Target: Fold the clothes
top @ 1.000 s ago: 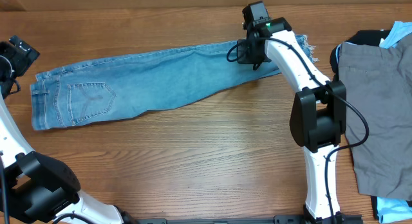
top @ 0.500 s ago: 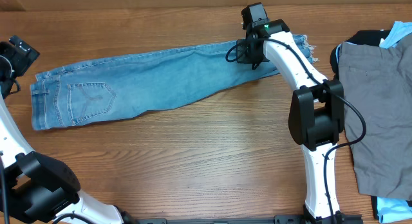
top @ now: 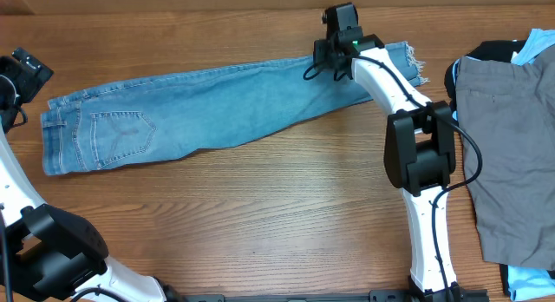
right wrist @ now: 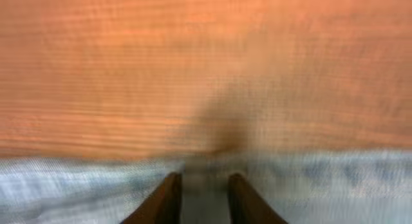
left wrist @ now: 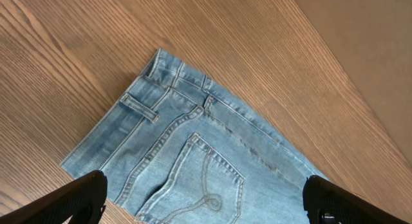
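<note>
While blur hides whether the right gripper [right wrist: 203, 197] pinches the jeans [top: 208, 111], the left gripper [left wrist: 205, 201] — cropped — gapes.

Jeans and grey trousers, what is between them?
The overhead view shows bare wooden table between the long light-blue denim jeans and the grey trousers, a black garment edge beside the trousers, and the right robot arm stretched across.

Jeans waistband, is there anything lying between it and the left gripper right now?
Nothing visible does. The left wrist view shows the left gripper wide open above the waistband of the jeans, looking down on it at a slant, and no other object rests on the denim there.
</note>
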